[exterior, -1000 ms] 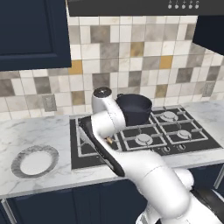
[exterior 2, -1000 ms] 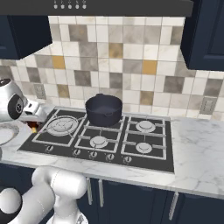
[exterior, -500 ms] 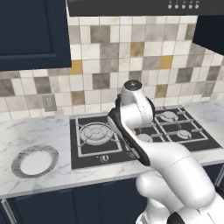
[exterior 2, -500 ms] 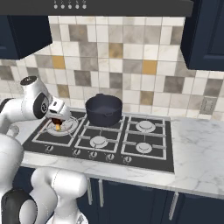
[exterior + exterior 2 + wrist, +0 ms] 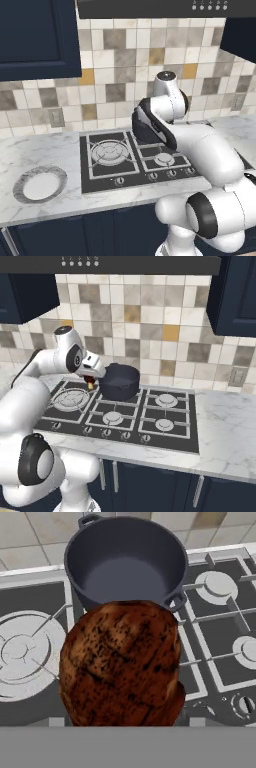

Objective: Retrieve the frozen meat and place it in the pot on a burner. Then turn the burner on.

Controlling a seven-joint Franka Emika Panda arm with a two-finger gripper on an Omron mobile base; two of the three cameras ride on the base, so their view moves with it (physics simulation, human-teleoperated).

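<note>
The black gas hob [image 5: 125, 416] sits in a marble counter [image 5: 225, 416] under a tiled backsplash [image 5: 160, 331]. The pot [image 5: 120, 382] stands on the rear centre burner, empty inside in the hand view. The gripper [image 5: 90, 381] hangs just left of the pot's rim, above the hob, clamped on the frozen meat [image 5: 120, 662]. A grey-rimmed white plate [image 5: 39, 183] lies on the counter, left of the hob
</note>
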